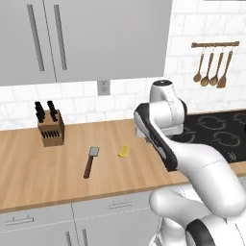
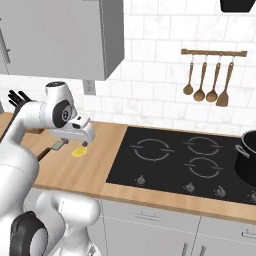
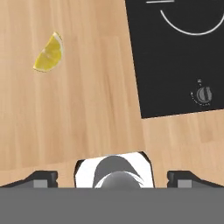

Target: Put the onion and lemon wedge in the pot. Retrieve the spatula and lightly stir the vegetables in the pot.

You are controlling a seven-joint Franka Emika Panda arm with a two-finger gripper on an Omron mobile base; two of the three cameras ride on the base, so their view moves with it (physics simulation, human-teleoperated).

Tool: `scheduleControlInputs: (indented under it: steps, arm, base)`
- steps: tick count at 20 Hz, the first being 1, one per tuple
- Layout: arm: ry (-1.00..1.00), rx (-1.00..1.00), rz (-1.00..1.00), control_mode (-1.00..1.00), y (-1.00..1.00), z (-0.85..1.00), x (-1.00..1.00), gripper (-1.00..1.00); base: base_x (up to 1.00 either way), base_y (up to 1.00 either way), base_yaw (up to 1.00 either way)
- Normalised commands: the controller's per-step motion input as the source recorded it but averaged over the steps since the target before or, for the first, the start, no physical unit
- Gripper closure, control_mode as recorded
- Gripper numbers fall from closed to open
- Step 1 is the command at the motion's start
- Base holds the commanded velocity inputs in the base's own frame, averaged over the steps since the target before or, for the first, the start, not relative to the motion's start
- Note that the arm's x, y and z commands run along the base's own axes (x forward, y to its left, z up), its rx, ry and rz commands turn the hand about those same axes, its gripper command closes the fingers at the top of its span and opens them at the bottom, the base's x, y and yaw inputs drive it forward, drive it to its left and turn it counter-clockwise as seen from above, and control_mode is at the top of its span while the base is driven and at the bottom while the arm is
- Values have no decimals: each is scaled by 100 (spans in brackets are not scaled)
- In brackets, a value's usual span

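The lemon wedge (image 1: 124, 151) (image 2: 78, 151) lies on the wooden counter, up and to the left in the hand view (image 3: 49, 53). My gripper (image 2: 84, 142) (image 3: 113, 178) hovers over the counter between the wedge and the cooktop's left edge, open, its fingertips (image 3: 43, 178) wide apart with nothing between them. The black pot (image 2: 248, 157) stands on the cooktop at the far right, cut off by the frame edge. The wooden spatula (image 1: 222, 72) (image 2: 223, 95) hangs rightmost on the wall rack. The onion is out of view.
Three wooden spoons (image 2: 200, 90) hang beside the spatula. A dark-handled utensil with a grey blade (image 1: 91, 161) lies left of the lemon. A knife block (image 1: 50, 127) stands at the back left. The black cooktop (image 2: 175, 155) (image 3: 183, 52) has front knobs (image 3: 203, 94).
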Motion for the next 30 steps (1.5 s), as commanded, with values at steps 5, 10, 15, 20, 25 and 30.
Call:
scheduleControlInputs:
  steps: [5, 10, 15, 20, 25, 30]
  arm:
    - [4, 0, -2, -100, 96, -67, 62, -100]
    - [1, 2, -3, -100, 52, -50, 60, -100]
    - [0, 1, -8, -100, 16, -43, 51, -100]
    - [1, 0, -12, -100, 1, -38, 50, -100]
    - [1, 0, -11, -100, 0, -29, 51, -100]
    - [0, 0, -7, -100, 0, -26, 46, -100]
  base:
    - [0, 0, 0]
    - [0, 0, 0]
    - [0, 0, 0]
    - [0, 0, 0]
    - [0, 0, 0]
    - [0, 0, 0]
